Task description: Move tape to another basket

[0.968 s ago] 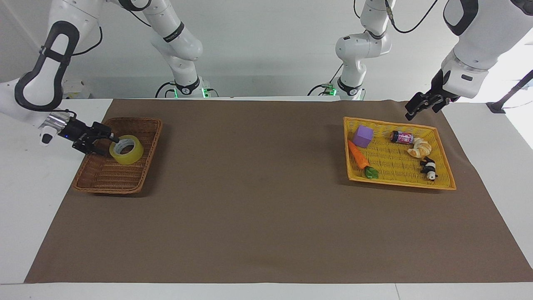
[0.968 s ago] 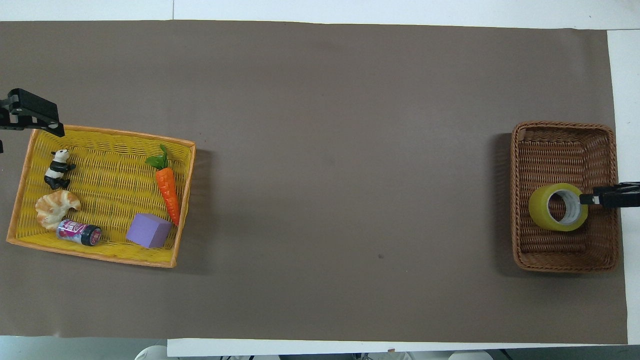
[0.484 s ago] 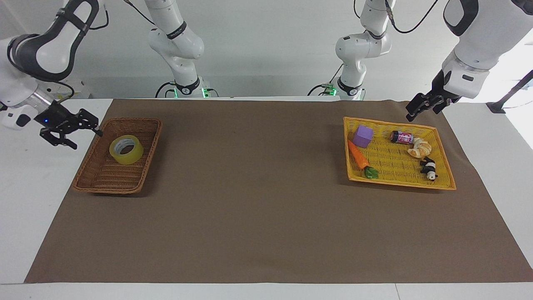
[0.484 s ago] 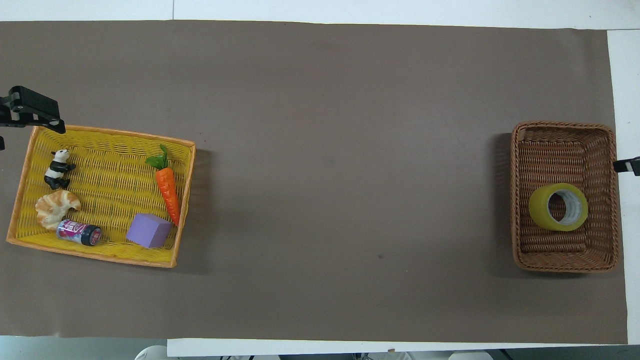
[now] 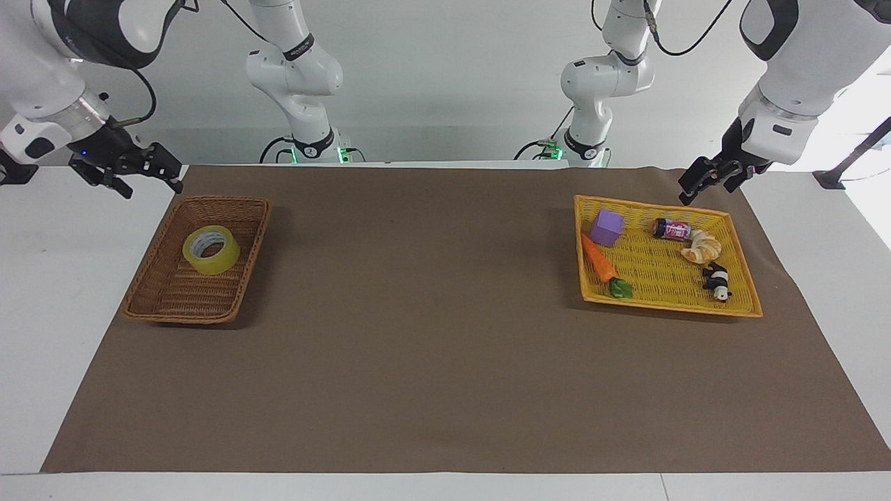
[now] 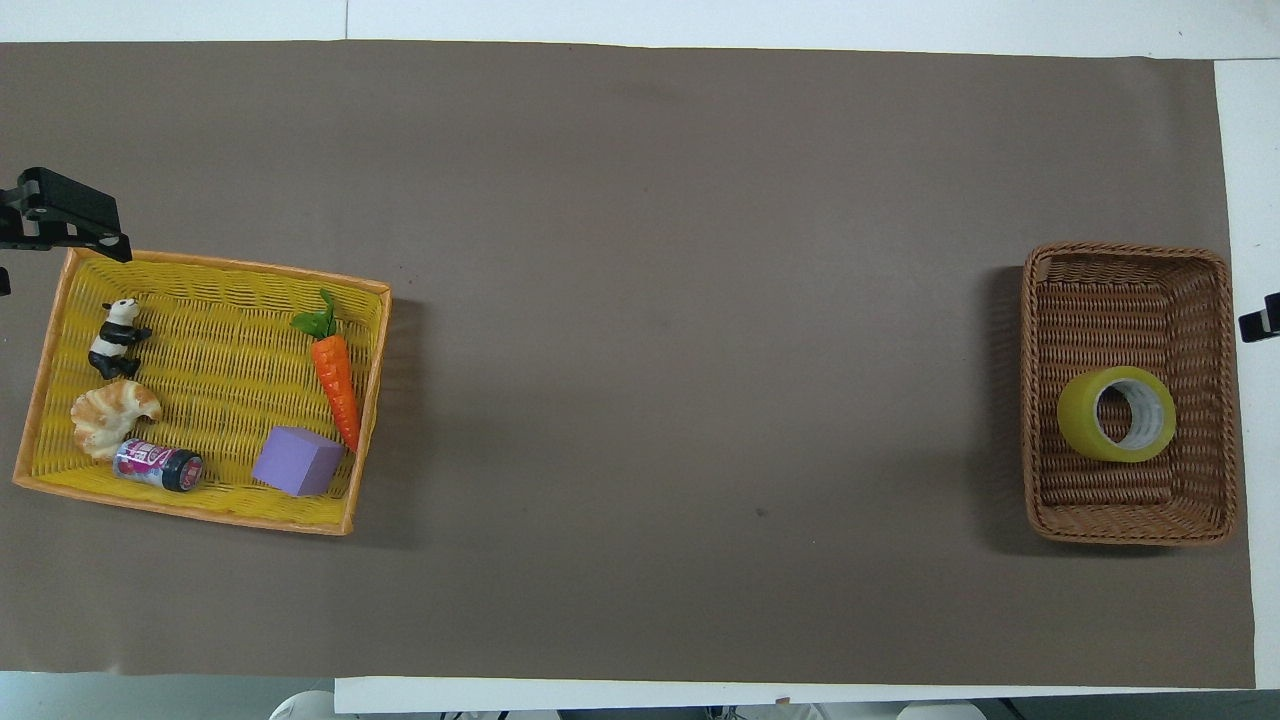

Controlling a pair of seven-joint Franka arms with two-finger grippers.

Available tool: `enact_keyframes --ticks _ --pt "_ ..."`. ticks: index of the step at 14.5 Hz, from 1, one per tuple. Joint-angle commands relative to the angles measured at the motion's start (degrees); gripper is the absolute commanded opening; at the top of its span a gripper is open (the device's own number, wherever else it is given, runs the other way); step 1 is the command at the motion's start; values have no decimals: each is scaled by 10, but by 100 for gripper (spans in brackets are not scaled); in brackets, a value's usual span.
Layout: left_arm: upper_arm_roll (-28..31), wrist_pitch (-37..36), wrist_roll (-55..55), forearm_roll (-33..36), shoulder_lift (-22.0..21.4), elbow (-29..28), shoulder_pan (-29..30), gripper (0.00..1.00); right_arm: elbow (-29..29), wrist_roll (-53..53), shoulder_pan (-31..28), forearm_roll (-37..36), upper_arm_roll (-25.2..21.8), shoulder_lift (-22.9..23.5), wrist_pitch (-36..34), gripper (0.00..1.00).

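Note:
The tape (image 5: 211, 249) is a yellow roll with a white core. It lies in the brown wicker basket (image 5: 167, 299) at the right arm's end of the table, and shows in the overhead view (image 6: 1116, 414) in the basket (image 6: 1130, 520) too. My right gripper (image 5: 154, 188) is open and empty, raised over the table edge beside the basket and apart from the tape. Only its tip (image 6: 1260, 322) shows in the overhead view. My left gripper (image 5: 704, 189) is open and empty and waits over a corner of the yellow tray (image 5: 668, 306).
The flat yellow tray (image 6: 200, 505) at the left arm's end holds a purple block (image 6: 296, 461), a carrot (image 6: 336, 382), a small can (image 6: 158, 465), a croissant (image 6: 112, 414) and a panda figure (image 6: 117, 337). A brown mat (image 6: 680, 300) covers the table between tray and basket.
My right gripper stayed open and drew up and away from the basket toward the robots. The tape stays in the basket. The left arm barely moved.

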Motion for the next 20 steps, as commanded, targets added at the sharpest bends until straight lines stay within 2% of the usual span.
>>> enact_keyframes --ticks 1,4,13,20 --pt "3 2 1 8 -12 -17 1 100 74 35 39 -34 -2 26 -48 100" --pt "6 3 0 8 -15 -19 1 100 115 36 40 -41 -2 50 -65 100" --pt "6 3 1 8 -15 -19 0 100 115 37 41 -34 -3 45 -79 100" --pt "6 3 1 8 -15 -19 0 100 28 44 47 -34 -8 14 -28 100"
